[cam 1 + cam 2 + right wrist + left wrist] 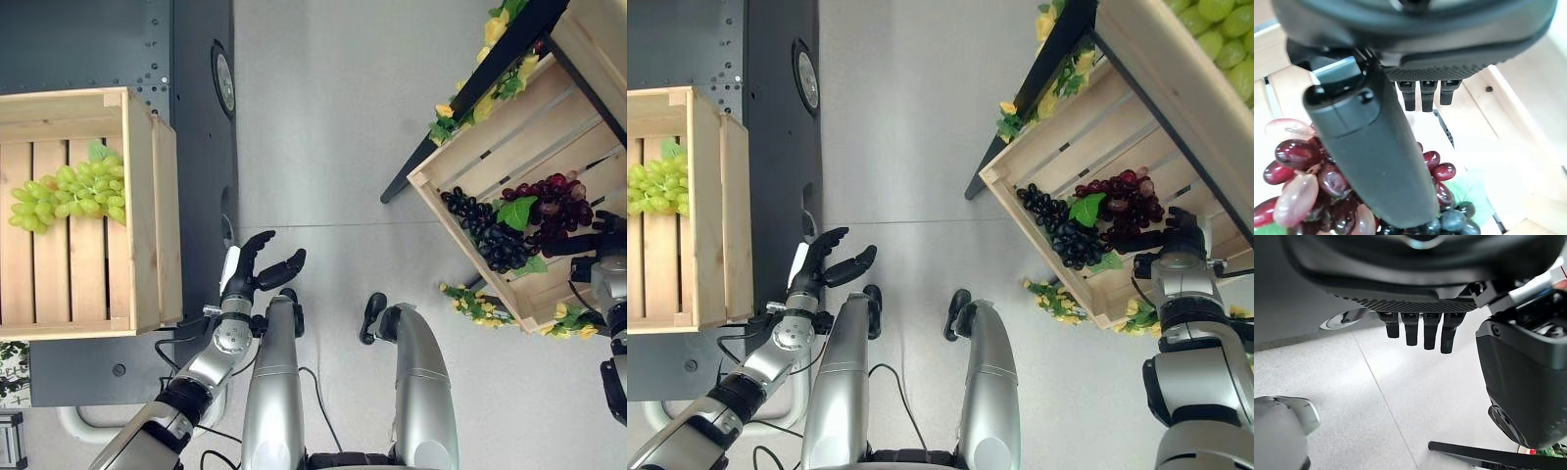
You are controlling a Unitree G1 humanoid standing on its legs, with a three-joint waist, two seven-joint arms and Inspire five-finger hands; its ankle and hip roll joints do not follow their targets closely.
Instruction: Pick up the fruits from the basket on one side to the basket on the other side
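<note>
Grapes occupy both crates. In the left eye view we see a green bunch lying in the left crate, and a red bunch touching a black bunch in the tilted right crate, with a green leaf between them. The left hand hangs over the floor, near the left crate's outer wall; its fingers are spread and relaxed and hold nothing.

In the right eye view we find the right hand inside the right crate, at the red bunch. From here we cannot tell whether it touches the fruit.

In the left wrist view we confirm the left fingers are straight, apart from the thumb, with bare floor past them.

In the right wrist view we see the right thumb extended over the red bunch and the fingers straight above the crate slats. They are apart, not yet closed on anything.

We judge each bunch light, lumpy and smooth-skinned. Single grapes may roll or detach under a pinch. We recommend wrapping the fingers around the bunch's thick middle, or near the stem end, with the thumb opposing.
</note>
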